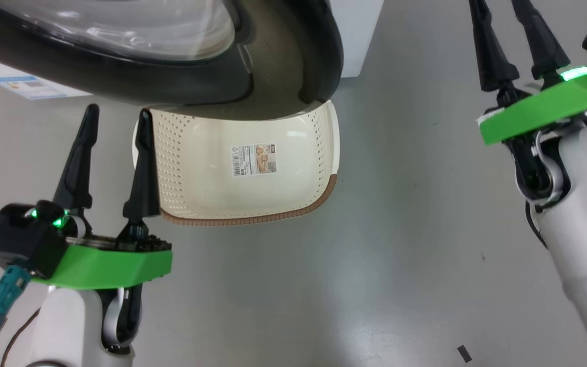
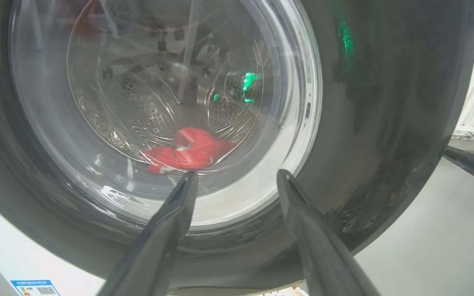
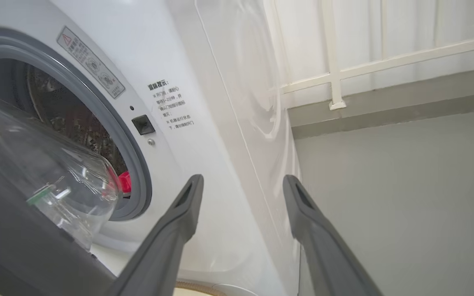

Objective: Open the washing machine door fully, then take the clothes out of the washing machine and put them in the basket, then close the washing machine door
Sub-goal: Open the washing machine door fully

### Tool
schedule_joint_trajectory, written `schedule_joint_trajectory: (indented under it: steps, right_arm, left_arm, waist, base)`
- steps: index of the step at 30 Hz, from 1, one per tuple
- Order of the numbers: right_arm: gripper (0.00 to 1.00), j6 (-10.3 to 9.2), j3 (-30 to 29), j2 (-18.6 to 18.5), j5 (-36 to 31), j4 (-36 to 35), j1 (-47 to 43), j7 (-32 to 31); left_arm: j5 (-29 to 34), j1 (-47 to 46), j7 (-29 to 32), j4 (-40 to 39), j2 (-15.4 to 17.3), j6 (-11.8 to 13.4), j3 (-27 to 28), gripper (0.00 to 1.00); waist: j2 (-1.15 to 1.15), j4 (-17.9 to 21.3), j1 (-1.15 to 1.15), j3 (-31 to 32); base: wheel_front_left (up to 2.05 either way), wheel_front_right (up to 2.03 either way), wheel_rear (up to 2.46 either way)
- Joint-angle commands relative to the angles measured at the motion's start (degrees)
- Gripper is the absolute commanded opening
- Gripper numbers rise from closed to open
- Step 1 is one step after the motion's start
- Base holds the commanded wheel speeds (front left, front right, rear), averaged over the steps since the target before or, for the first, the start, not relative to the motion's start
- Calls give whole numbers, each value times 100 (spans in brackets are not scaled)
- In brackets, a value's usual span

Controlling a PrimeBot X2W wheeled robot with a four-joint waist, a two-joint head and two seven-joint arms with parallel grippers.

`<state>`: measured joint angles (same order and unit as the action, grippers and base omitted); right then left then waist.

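Observation:
The washing machine door [image 1: 120, 76], with its black rim and bulging glass, stands partly open above the cream basket [image 1: 252, 220], which holds nothing. In the left wrist view I see the red clothes [image 2: 187, 154] through the door [image 2: 385, 102] glass, lying low in the steel drum. My left gripper [image 1: 116, 114] is open and empty at the basket's left side, pointing at the door [image 2: 237, 176]. My right gripper [image 1: 502, 30] is open and empty [image 3: 243, 179], off to the right of the washing machine [image 3: 204, 82]. A bit of red clothes [image 3: 124, 182] shows behind the ajar door [image 3: 15, 230].
Grey floor spreads to the right of the basket and machine. A white railing [image 3: 335, 74] runs along the wall behind the machine. A blue label [image 1: 23, 86] sits on the machine's lower front. A teal cable plug [image 1: 5, 295] hangs off my left wrist.

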<state>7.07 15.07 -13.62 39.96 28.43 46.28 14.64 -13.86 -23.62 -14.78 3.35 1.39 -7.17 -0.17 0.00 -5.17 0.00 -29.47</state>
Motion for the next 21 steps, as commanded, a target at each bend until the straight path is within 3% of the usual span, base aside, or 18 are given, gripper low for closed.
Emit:
schedule_joint_trajectory:
  steps: [1, 6, 11, 15, 21]
  right_arm:
    - [100, 42, -141, 190, -399, -324, -357, 33]
    - [100, 42, -1085, 821, -1834, -1414, -1283, 34]
    - [100, 42, -1343, 1029, -2646, -2239, -1963, 35]
    - [100, 42, -1369, 1065, -3023, -2662, -2353, 35]
    - [100, 42, -1328, 1072, -2979, -2948, -2718, 35]
  left_arm:
    - [31, 77, -22, -118, 149, -32, 199, 100]
    - [48, 93, -22, -108, 149, -32, 248, 100]
    - [57, 122, -22, -120, 149, -32, 254, 100]
    - [74, 143, -22, -133, 149, -32, 251, 100]
    - [84, 174, -22, -122, 149, -32, 219, 100]
  waist:
    - [0, 41, 0, 39]
    - [0, 72, 0, 93]
    - [0, 90, 0, 136]
    - [0, 106, 0, 150]
    - [0, 104, 0, 195]
  base:
    - [0, 0, 0]
    - [0, 0, 0]
    - [0, 0, 0]
    - [0, 0, 0]
    - [0, 0, 0]
